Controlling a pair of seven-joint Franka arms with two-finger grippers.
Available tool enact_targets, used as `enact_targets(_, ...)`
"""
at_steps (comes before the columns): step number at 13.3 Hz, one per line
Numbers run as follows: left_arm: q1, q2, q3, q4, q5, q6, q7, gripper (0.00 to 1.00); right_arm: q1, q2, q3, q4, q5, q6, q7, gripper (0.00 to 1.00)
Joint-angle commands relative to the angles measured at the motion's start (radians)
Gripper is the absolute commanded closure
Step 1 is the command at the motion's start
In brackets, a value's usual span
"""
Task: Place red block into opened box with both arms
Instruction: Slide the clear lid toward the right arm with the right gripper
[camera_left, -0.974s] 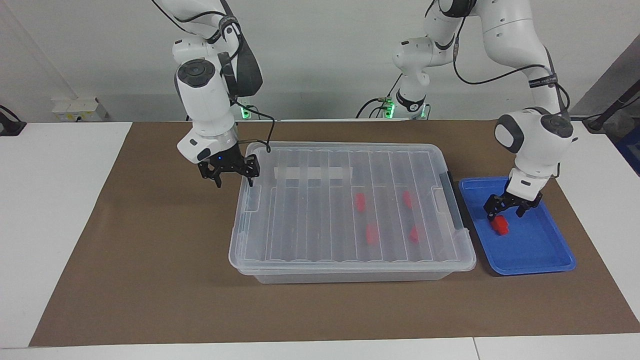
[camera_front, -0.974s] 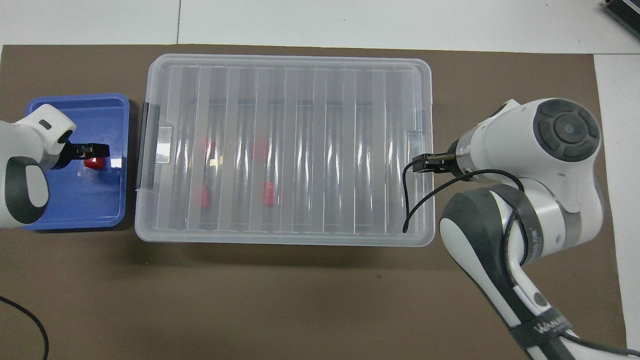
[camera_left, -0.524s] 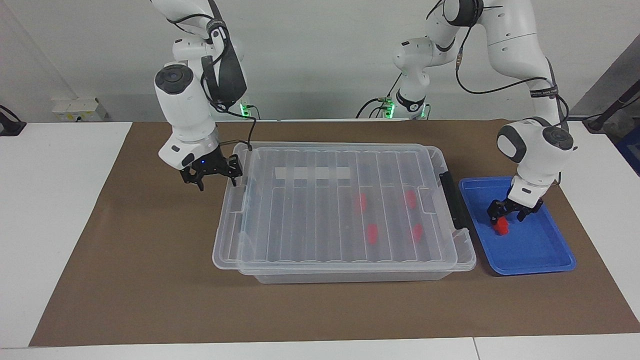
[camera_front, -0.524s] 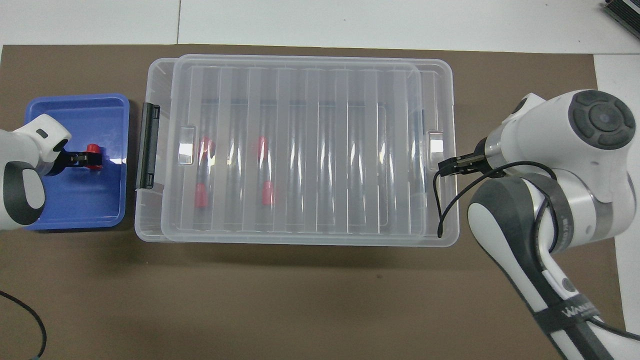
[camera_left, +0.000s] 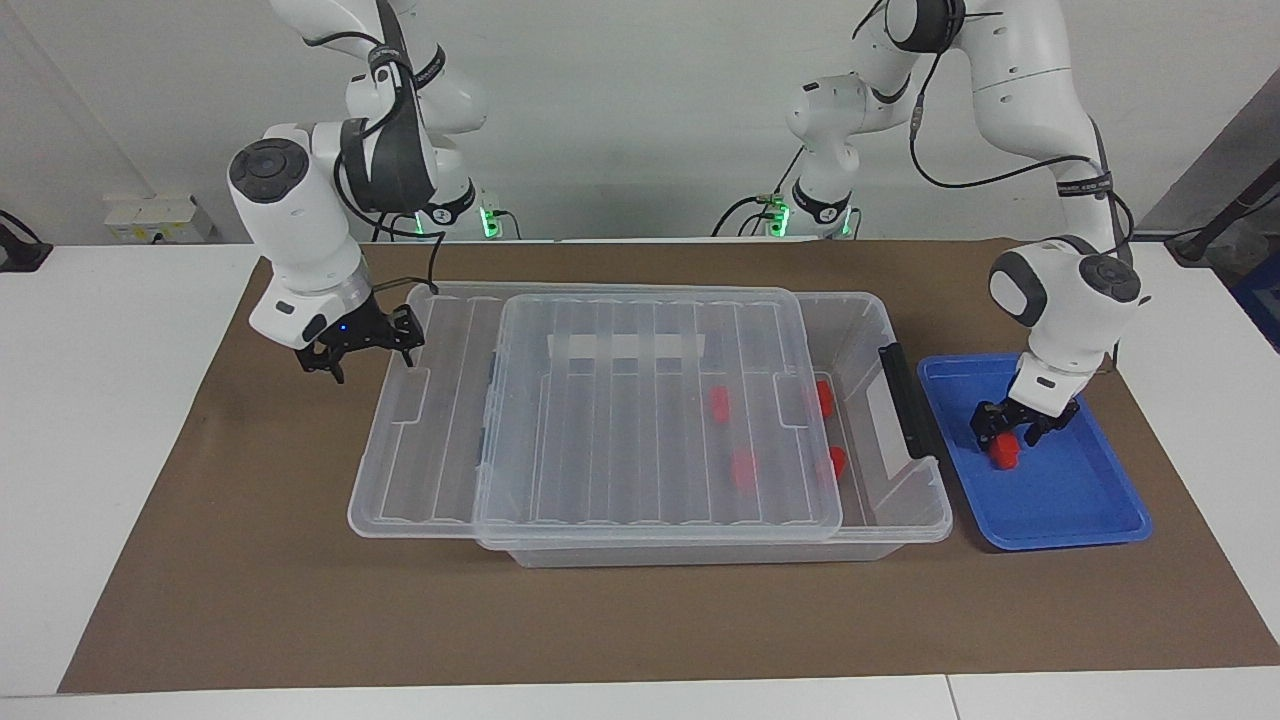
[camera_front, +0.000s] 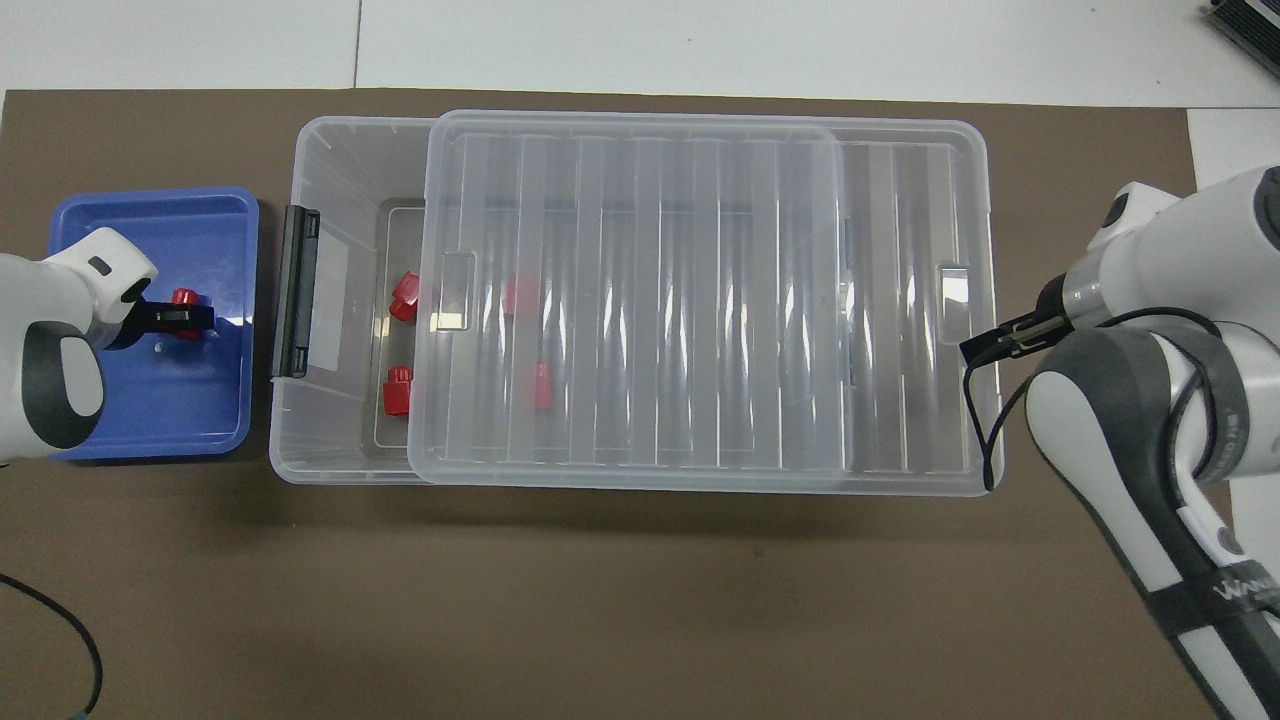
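Lid (camera_left: 640, 410) slid toward right arm's end, box (camera_left: 905, 500) part-open

Left pincer (camera_left: 1012, 432) lowered, closing, right pincer (camera_left: 363, 347) spread wide, wrist tilted.

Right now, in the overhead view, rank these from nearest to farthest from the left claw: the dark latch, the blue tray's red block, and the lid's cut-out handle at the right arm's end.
1. Red block: in the blue tray, at the left claw.
2. Dark latch: on the box wall beside the tray.
3. Cut-out handle: at the right arm's end of the lid.
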Motion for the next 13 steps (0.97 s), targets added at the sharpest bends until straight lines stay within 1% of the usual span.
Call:
enact_targets(1,-0.022,-0.006,0.009,-0.022,-0.003,0.034,-0.009,0.4,-0.047,-0.016,0.006,-0.007,-0.012,-0.025,-0.106,0.03)
enact_targets(2,-0.028,-0.005,0.009,-0.022,-0.003,0.035,-0.009,0.53,-0.062,-0.016,0.006,-0.006,-0.012,-0.025,-0.138,0.03)
enact_targets(4,-0.029,-0.005,0.009,-0.022,-0.003,0.035,-0.002,0.72,-0.093,-0.016,0.006,-0.006,-0.012,-0.026,-0.192,0.03)
enact_targets(6,-0.029,-0.005,0.011,-0.02,-0.003,0.031,0.001,0.88,-0.111,-0.016,0.003,-0.004,-0.014,-0.032,-0.231,0.03)
enact_targets(8,-0.029,-0.008,0.011,-0.009,-0.004,-0.001,-0.008,1.0,-0.13,-0.016,0.003,-0.006,-0.017,-0.037,-0.264,0.03)
enact_targets(9,-0.022,-0.017,0.011,0.004,-0.01,-0.042,-0.012,1.0,-0.137,-0.016,0.003,-0.006,-0.023,-0.035,-0.284,0.03)
enact_targets(10,-0.016,-0.031,0.009,0.041,-0.012,-0.125,-0.015,1.0,-0.142,-0.016,0.003,-0.006,-0.03,-0.035,-0.292,0.03)
enact_targets(12,-0.016,-0.078,0.009,0.128,-0.013,-0.324,-0.015,1.0,-0.145,-0.018,0.003,-0.006,-0.031,-0.037,-0.31,0.03)
enact_targets(13,-0.019,-0.107,0.009,0.155,-0.013,-0.401,-0.015,1.0,-0.147,-0.016,0.003,-0.006,-0.032,-0.037,-0.318,0.03)
